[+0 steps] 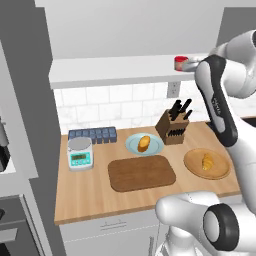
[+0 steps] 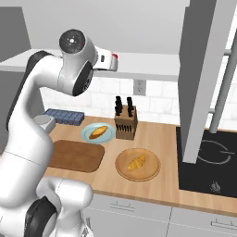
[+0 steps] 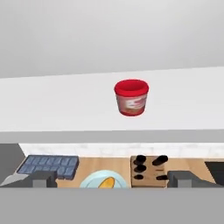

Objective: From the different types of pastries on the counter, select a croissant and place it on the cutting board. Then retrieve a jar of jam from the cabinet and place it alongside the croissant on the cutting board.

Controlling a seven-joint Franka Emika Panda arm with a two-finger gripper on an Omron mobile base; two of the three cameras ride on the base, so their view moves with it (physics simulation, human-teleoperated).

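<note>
The jar of jam, red-lidded with a pale reddish body, stands on the bottom slab of the cabinet. In the left base view the jar of jam sits just left of my gripper. My gripper is open, level with the slab's front edge, short of the jar and holding nothing. The yellow croissant lies on a round tan plate on the counter. The dark cutting board is bare. The orange-brown bun rests on a blue plate.
A knife block stands at the back of the counter below the jar. A kitchen scale and a blue-grey tray sit at the left. A black hob lies to the right, behind a tall grey unit.
</note>
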